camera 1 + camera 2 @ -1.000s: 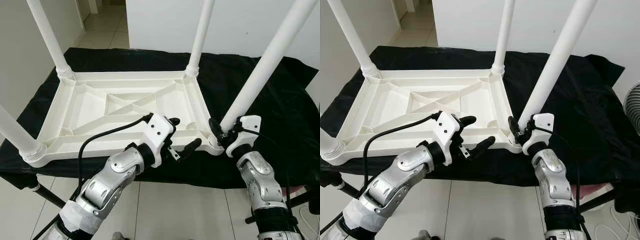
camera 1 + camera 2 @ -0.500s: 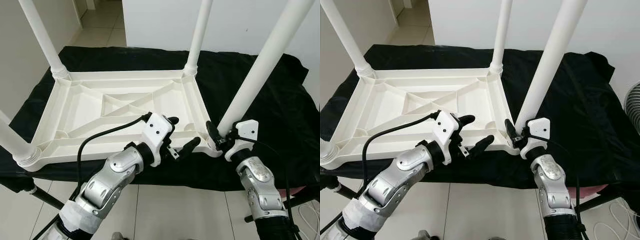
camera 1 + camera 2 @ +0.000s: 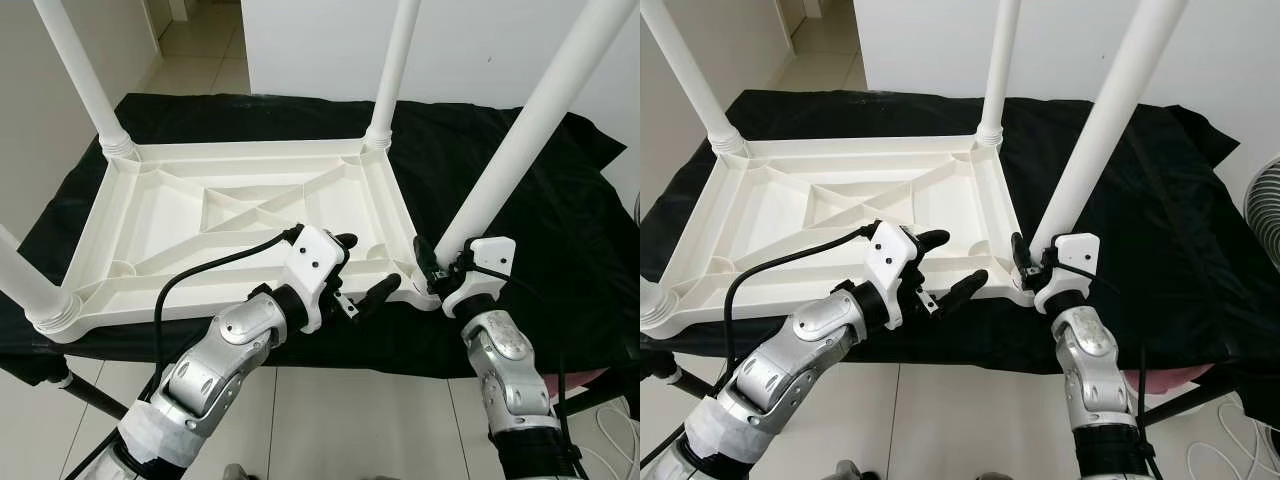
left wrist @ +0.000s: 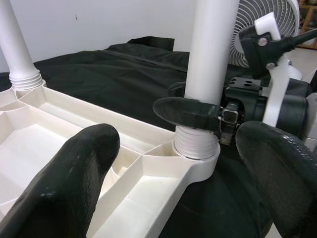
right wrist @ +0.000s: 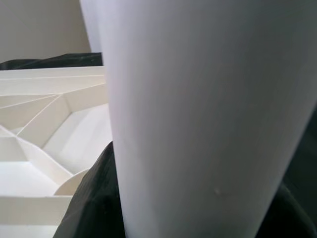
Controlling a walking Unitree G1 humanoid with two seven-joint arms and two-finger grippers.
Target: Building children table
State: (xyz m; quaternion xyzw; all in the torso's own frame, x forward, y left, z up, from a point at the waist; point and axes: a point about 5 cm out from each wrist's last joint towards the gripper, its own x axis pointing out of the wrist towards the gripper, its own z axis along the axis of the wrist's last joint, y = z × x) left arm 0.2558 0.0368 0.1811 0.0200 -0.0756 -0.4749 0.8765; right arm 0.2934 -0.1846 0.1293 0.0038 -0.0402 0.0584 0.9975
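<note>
The white children's table (image 3: 170, 215) lies upside down on a black cloth, its legs pointing up. My right gripper (image 3: 437, 270) is shut around the base of the near right leg (image 3: 520, 150), just above its threaded collar (image 4: 197, 144). In the left wrist view one of its black fingers (image 4: 185, 111) wraps the leg. That leg (image 5: 198, 114) fills the right wrist view. My left gripper (image 3: 368, 263) hovers open over the table's near rim, just left of that corner, with nothing between its fingers (image 4: 74, 183).
Three more legs stand at the far left (image 3: 85, 80), far right (image 3: 395, 70) and near left (image 3: 25, 275) corners. The black cloth (image 3: 560, 200) hangs over the support's edges. A white fan (image 3: 1265, 200) stands to the right. Tiled floor lies below.
The camera has shifted slightly. My right forearm has swung inward under the gripper, which stays on the leg's base. The left gripper holds its place, still open.
</note>
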